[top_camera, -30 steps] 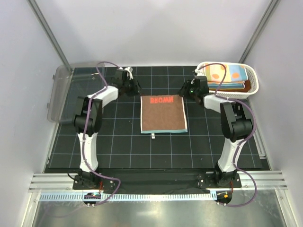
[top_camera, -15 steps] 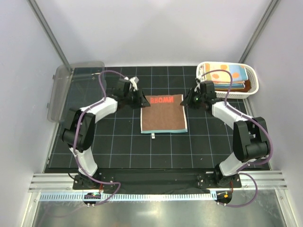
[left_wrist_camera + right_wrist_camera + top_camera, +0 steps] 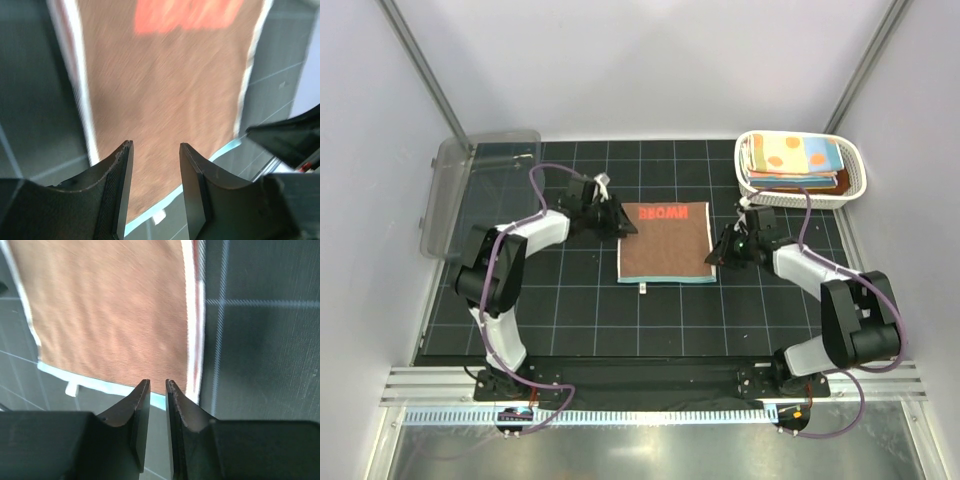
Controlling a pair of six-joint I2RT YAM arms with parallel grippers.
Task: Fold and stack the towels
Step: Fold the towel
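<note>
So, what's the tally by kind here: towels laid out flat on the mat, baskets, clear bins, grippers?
Towels laid out flat: 1, brown towel
Baskets: 1, white basket
Bins: 1, clear bin
Grippers: 2, left gripper and right gripper
Total: 5

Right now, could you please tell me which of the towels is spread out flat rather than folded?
The brown towel with orange lettering, lying open on the black mat; the other towels sit folded in the white basket.

Motion blur over the brown towel point(image 3: 165, 100) in both wrist views
</note>
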